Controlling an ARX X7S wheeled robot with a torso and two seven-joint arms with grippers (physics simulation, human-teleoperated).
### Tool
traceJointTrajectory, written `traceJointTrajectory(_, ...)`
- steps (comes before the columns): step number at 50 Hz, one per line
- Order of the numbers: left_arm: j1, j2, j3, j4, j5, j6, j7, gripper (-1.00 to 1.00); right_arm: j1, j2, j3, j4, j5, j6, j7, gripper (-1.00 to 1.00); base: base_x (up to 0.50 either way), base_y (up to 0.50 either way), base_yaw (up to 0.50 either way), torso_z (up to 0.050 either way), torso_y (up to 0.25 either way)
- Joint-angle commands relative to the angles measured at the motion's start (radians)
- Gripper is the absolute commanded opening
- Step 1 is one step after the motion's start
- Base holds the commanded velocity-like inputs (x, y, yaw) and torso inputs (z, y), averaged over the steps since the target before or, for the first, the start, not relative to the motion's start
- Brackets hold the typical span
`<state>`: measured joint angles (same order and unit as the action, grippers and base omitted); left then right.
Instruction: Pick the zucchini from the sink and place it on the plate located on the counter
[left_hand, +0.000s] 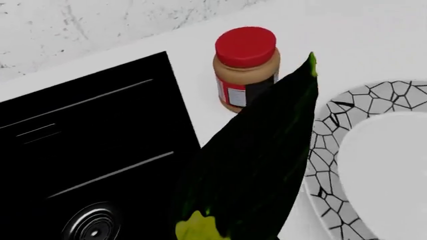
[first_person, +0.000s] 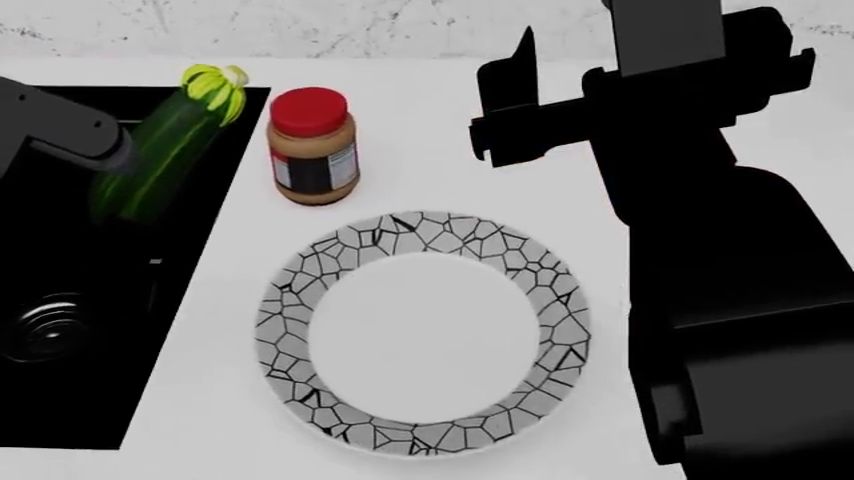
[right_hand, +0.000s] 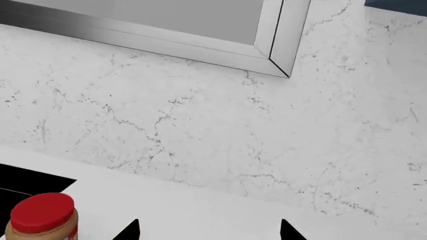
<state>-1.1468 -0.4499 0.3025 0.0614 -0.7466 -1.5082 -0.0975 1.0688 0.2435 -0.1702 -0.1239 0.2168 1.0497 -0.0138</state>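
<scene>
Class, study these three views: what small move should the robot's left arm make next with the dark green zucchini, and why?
Probably carry it sideways toward the round white mosaic-rimmed plate. The left gripper holds the dark green glossy zucchini lifted over the black sink's edge, short of the plate. The red-lidded peanut butter jar stands close by on the white counter, so pass in front of it.

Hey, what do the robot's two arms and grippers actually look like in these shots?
The right arm is bulky, angular and matte black, ending in a blocky black right gripper with pointed fingertips. The left arm looks dark grey and rounded. No cables or markings show.
</scene>
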Motion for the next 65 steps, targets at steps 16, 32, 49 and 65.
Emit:
traceJointTrajectory(16,-0.016,-0.004,0.017,-0.012,-0.029,0.048,-0.011,-1.0,-0.002,0.002,-0.005,-0.013,0.004,0.002,0.005,1.0,-0.05,-0.38,0.0,0.0,0.0)
traceJointTrajectory(32,-0.03,-0.012,0.045,-0.015,-0.055,0.0,-0.037,-1.0,-0.003,0.005,-0.009,-0.016,0.006,-0.003,0.014,1.0,0.03,-0.08,0.0,0.001,0.001)
traceJointTrajectory(49,-0.265,0.024,0.323,-0.243,-0.097,-0.027,0.034,-1.0,0.002,0.017,0.014,-0.031,0.013,0.008,0.027,1.0,0.0,0.0,0.0,0.0,0.001)
traceJointTrajectory(65,-0.455,0.114,0.641,-0.471,-0.031,0.033,0.262,-1.0,0.004,0.021,0.028,-0.01,0.016,-0.008,0.036,1.0,0.0,0.0,0.0,0.0,0.001)
